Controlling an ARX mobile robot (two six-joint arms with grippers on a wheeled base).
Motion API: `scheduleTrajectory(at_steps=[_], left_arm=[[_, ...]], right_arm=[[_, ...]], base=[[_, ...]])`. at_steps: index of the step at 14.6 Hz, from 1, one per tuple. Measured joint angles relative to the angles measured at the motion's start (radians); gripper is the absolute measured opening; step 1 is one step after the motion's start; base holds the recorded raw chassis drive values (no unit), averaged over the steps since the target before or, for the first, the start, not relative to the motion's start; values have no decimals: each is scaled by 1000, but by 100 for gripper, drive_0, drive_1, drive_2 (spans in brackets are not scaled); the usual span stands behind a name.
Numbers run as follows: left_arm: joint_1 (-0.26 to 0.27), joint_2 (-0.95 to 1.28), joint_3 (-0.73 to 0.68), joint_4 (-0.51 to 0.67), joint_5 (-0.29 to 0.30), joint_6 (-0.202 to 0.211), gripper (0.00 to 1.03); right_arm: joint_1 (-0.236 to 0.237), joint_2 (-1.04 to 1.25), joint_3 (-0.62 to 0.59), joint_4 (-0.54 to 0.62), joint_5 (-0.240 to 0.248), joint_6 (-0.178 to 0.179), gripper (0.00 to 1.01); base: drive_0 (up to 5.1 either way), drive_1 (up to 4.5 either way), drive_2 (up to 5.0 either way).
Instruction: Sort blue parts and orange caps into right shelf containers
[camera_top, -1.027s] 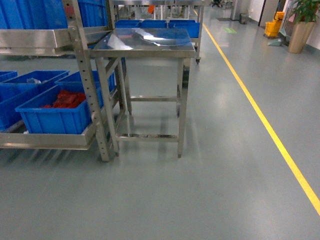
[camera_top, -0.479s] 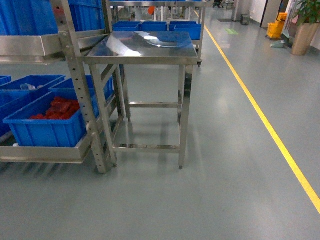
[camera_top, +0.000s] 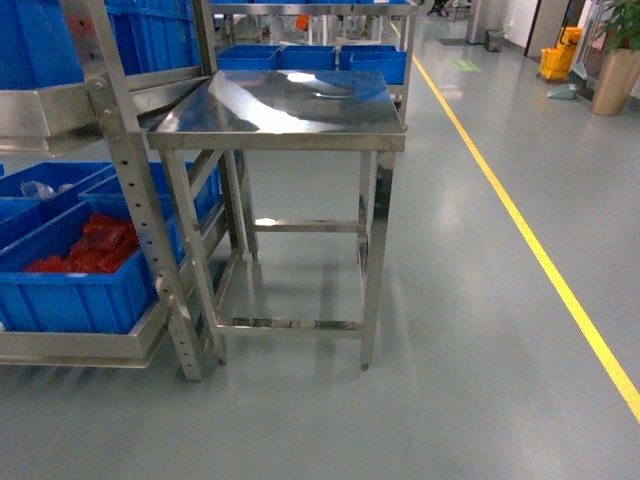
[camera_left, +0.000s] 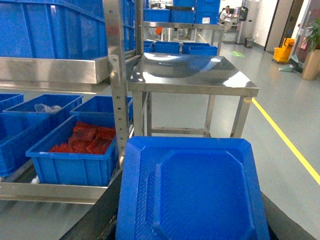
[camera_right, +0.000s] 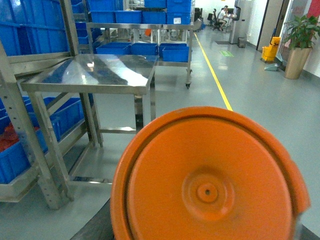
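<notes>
A square stainless-steel table (camera_top: 290, 105) with a shiny bare top stands on the grey floor (camera_top: 460, 380), just beside a steel shelf rack (camera_top: 125, 190) on its left. On the rack's lower shelf sits a bright-blue plastic crate (camera_top: 75, 295) with red pieces (camera_top: 85, 245) inside; more blue crates (camera_top: 310, 58) rest on a farther rack behind the table. A yellow floor line (camera_top: 530, 250) runs along the right.

In the left wrist view, a flat blue plastic part with clipped corners (camera_left: 192, 192) fills the lower frame, close under the camera; the left fingers most likely hold it. In the right wrist view, a round orange plastic cap (camera_right: 207, 185) fills the lower frame in the same way; the right fingers most likely hold the cap
</notes>
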Motion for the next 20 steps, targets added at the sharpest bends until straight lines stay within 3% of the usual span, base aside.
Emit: scheduleTrajectory(at_steps=[7,15,20], left_arm=[[0,0,0,-1,0,0,42],[0,0,0,0,0,0,42],[0,0,0,1,1,0,42]], right_arm=[[0,0,0,3,0,0,45],[0,0,0,3,0,0,45],[0,0,0,0,2,0,45]], base=[[-1,432,-435],[0,0,0],[-478,258,258]])
